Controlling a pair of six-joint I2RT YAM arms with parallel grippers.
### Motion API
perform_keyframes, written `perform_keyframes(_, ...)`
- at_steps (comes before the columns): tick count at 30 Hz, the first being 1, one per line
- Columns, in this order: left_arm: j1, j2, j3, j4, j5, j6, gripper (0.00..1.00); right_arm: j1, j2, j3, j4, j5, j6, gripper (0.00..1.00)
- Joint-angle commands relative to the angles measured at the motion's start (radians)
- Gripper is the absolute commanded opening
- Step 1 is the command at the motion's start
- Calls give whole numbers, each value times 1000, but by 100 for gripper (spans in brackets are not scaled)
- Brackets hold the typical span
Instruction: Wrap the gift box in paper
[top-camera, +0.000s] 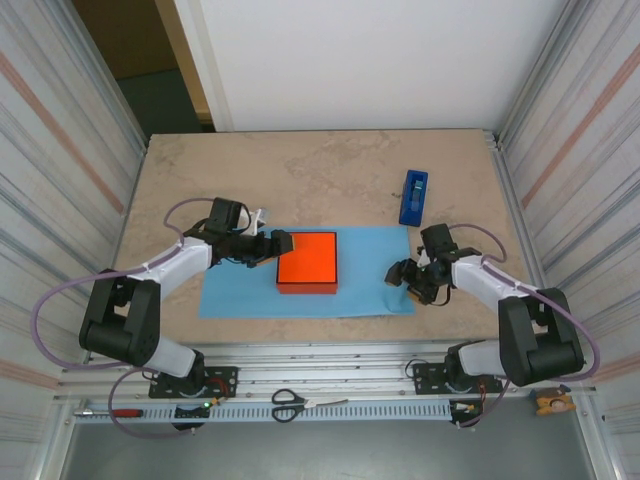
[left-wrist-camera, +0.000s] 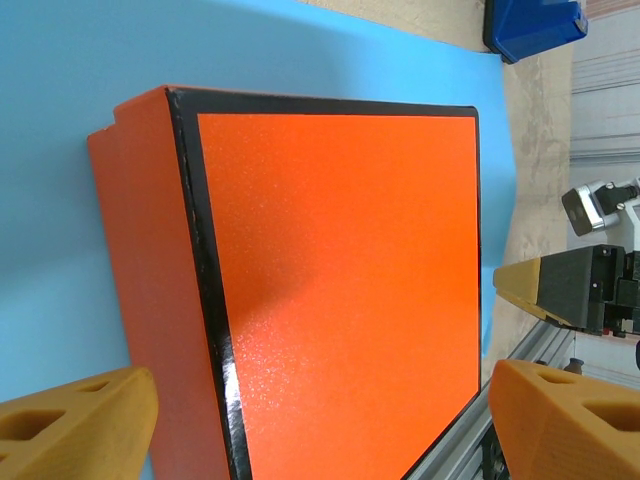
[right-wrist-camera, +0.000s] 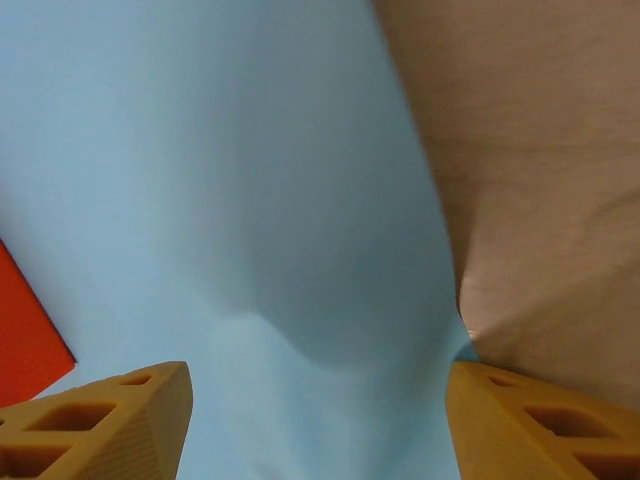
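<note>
Down on the table (top-camera: 300, 170), close to its near edge and about midway between left and right edges: the paper (top-camera: 240, 290), spread light-blue face up. On the middle of that sheet, the gift box (top-camera: 307, 261), orange top up, a touch closer to the sheet's far edge than to its near one. Low at the box's left side, the left gripper (top-camera: 279, 249), jaws wide apart, nothing in them. Touching the box or just short of it? Cannot tell. From the left wrist, 2 tan fingers (left-wrist-camera: 75, 420) at the bottom corners, the box's orange top and black trim just beyond them. Over at the sheet's right edge, toward its near-right corner, the right gripper (top-camera: 394, 281), also spread wide, gripping nothing. From the right wrist, 1 finger (right-wrist-camera: 100, 425) over the paper, the other right at the sheet's edge beside bare table, sheet there seemingly bowed up a little. Past the sheet's far-right corner, a blue tape dispenser (top-camera: 414, 196), well apart from the box. Outside the near edge, scissors (top-camera: 290, 404) on the metal frame (top-camera: 350, 352).
</note>
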Motion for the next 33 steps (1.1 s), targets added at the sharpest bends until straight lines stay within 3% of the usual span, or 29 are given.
perform_keyframes(1,7,-33,-5,-10,-3,12,86,47,20,37,30,1,0,68)
perform_keyframes(5,7,-37,0,-12,-4,12,86,66,22,54,123,-72,31,72)
perform_keyframes(11,7,-44,2,-25,-7,20,86,75,5,81,183,-99,19,86)
perform_keyframes(21,8,-68,16,-42,-12,23,86,-10,9,109,271,-202,-44,90)
perform_keyframes(24,8,-75,25,-49,-14,25,86,-35,24,118,294,-277,-64,88)
perform_keyframes(29,8,-76,35,-56,-11,23,86,-45,41,140,258,-299,-104,84)
perform_keyframes(31,8,-78,38,-58,-11,22,86,-48,34,139,242,-285,-103,79)
perform_keyframes(33,8,-81,41,-62,-9,20,85,-48,30,140,201,-255,-100,67)
